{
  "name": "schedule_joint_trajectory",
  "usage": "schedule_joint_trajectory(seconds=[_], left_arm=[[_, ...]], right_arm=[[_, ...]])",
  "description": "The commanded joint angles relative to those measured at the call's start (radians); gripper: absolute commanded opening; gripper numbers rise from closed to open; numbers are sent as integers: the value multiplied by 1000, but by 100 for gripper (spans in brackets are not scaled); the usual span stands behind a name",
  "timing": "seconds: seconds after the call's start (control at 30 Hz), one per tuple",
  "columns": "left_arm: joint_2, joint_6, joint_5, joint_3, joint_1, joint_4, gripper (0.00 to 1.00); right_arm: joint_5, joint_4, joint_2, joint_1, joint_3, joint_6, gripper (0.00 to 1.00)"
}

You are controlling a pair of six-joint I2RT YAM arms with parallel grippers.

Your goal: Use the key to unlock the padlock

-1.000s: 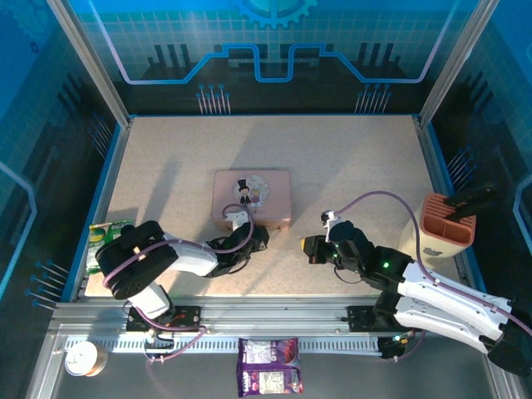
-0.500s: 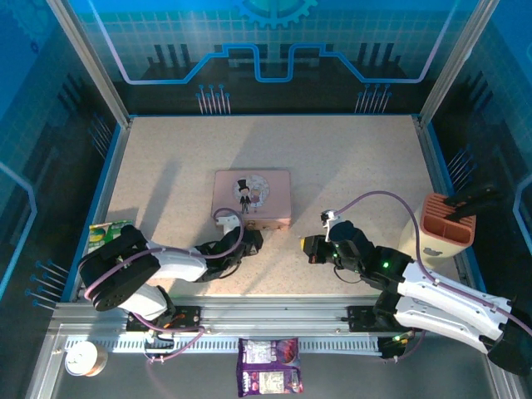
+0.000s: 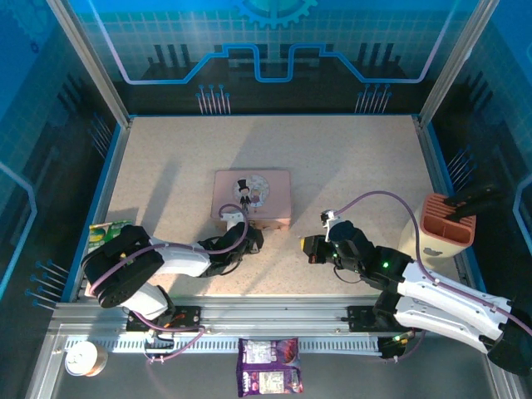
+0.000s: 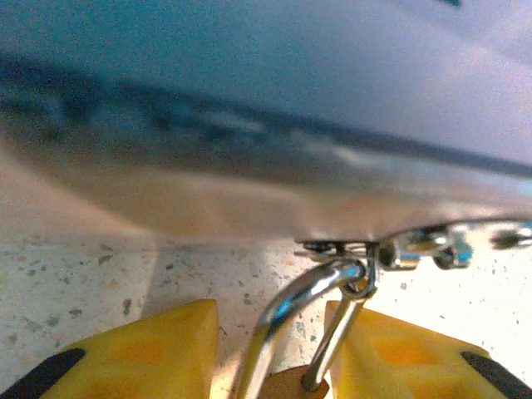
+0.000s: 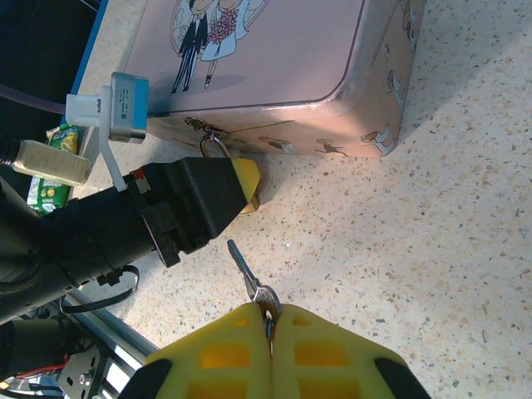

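My left end effector (image 4: 274, 357) is open around the padlock (image 4: 287, 301), unopened and hooked to the front of the pink tin (image 5: 283, 66), while my right end effector (image 5: 270, 328) is clenched on the key (image 5: 247, 273), near it but not yet inserted

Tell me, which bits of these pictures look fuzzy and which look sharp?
Left wrist view: the pink tin, right up close, is a smeary blur, while the padlock is clearer, its silver shackle catching a bright glint. Right wrist view: sharp, with the key and the tin's cartoon couple easy to make out. Top external view: even light, with soft shadows across the table.
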Motion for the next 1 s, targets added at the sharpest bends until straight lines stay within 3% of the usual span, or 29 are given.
schedule_joint_trajectory(seconds=[0.0, 0.67, 0.97], left_arm=[[-16, 13, 10, -2, 5, -26, 36], [-120, 26, 31, 19, 4, -129, 14], [-100, -32, 140, 130, 5, -126, 6]], right_arm=[[-4, 20, 5, -3, -8, 15, 0], [-18, 30, 25, -11, 3, 18, 0], [-120, 87, 4, -88, -47, 73, 0]])
